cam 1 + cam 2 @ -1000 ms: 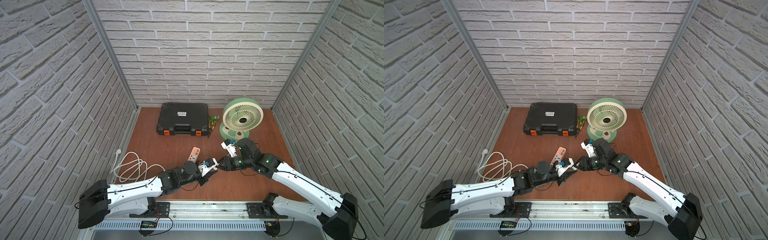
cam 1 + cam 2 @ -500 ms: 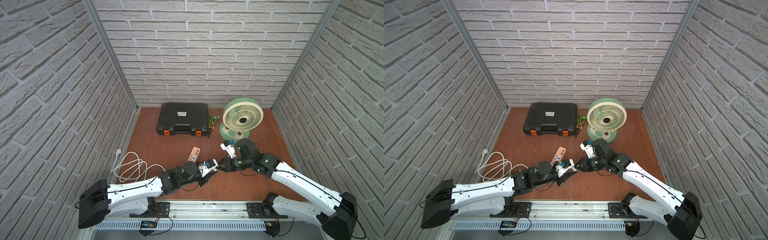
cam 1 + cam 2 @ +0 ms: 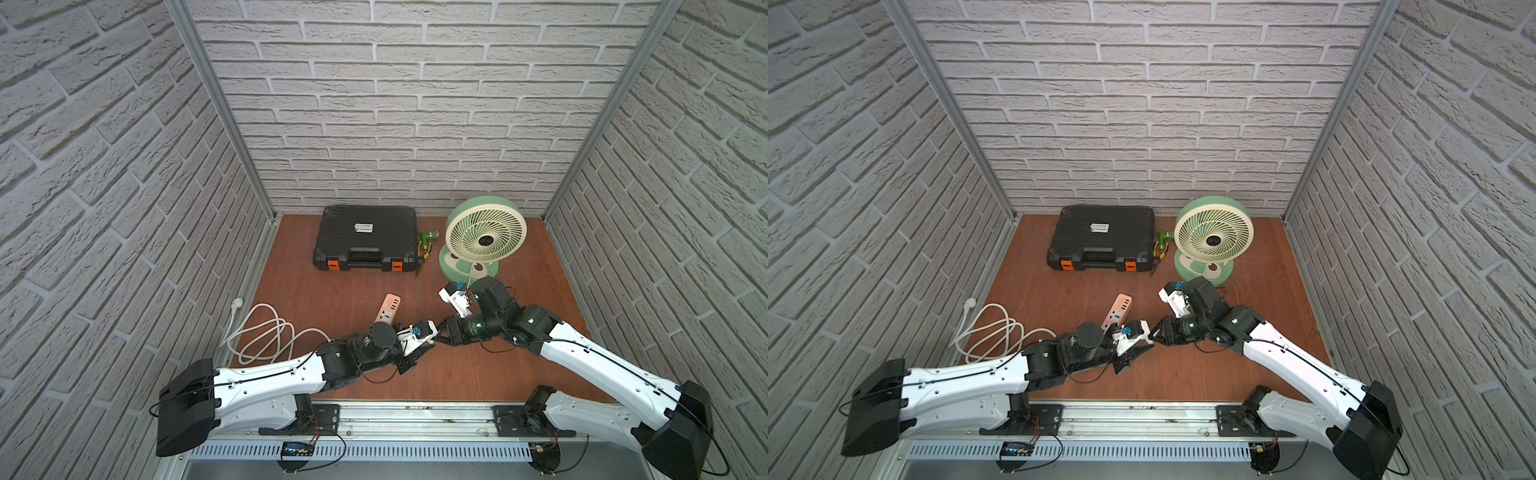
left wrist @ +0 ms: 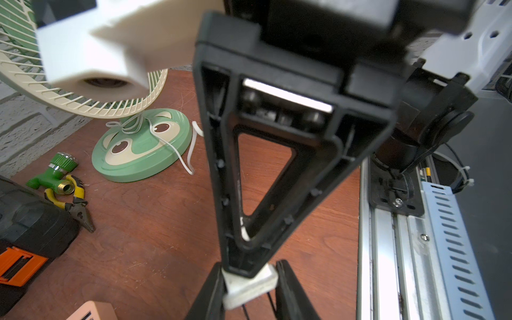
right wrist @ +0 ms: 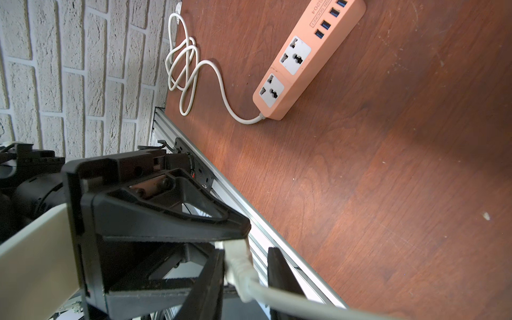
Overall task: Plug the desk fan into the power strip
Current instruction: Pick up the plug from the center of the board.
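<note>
Wood-grain tabletop [image 3: 324,299] carries the whole scene, and almost nothing on it has shifted in the last second. The black toolcase [image 3: 365,239] sits well behind the power strip [image 3: 388,305], and the desk fan [image 3: 484,239] stands behind the strip and off to its right, well apart from it. The strip lies flat with both white sockets [image 5: 295,55] empty, and its thick white cable [image 5: 245,122] trails away in loose loops to its left. The one change is small: the right arm [image 3: 582,365] has crept slightly nearer the strip, while the left arm [image 3: 270,378], reaching across the strip's cable end, has stayed put. The two pincers now meet tip to tip just right of that cable end. The left gripper [image 4: 249,277] pinches the fan's small white plug [image 5: 238,263] across its body. The right gripper [image 5: 245,249] straddles the same plug at its cord end, with a slit showing beside one finger, so I cannot tell whether it grips. The thin cord [image 5: 277,297] runs out between the right jaws. This looks like a handover partway through. The plug is near the strip but over no socket, its prongs are hidden, and insertion has yet to begin.
</note>
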### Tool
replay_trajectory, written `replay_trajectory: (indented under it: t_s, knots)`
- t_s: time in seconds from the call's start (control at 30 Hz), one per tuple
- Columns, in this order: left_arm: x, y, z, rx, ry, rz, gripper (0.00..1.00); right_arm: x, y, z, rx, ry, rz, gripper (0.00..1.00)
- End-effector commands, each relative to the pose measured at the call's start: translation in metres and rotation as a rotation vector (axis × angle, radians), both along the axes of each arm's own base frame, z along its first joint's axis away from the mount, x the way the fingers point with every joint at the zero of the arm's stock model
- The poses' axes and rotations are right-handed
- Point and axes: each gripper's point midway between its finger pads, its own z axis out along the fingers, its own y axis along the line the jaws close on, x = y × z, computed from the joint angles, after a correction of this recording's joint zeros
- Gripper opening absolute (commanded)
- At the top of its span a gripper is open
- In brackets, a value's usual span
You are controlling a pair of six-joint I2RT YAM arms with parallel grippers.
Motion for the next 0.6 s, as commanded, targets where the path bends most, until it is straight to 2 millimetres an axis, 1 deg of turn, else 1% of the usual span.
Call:
replay_trajectory:
  t_s: [0.0,0.13,0.33,0.57]
  knots:
    - [-0.0030,-0.0083,0.0219,-0.053,-0.036,-0.034,0.00,0.0006,0.0035,0.0060,0.013,-0.023,0.020,0.29]
    - [-0.0037,-0.0082,0.0201,-0.052,-0.033,-0.036,0.00,0.0007,0.0030,0.0065,0.010,-0.027,0.018,0.28]
    - [-0.0059,-0.0103,0.0196,-0.053,-0.031,-0.045,0.00,0.0012,0.0023,0.0065,0.007,-0.028,0.014,0.31]
    - [-0.0064,-0.0109,0.0178,-0.046,-0.032,-0.047,0.00,0.0009,0.0033,0.0055,0.011,-0.022,0.016,0.31]
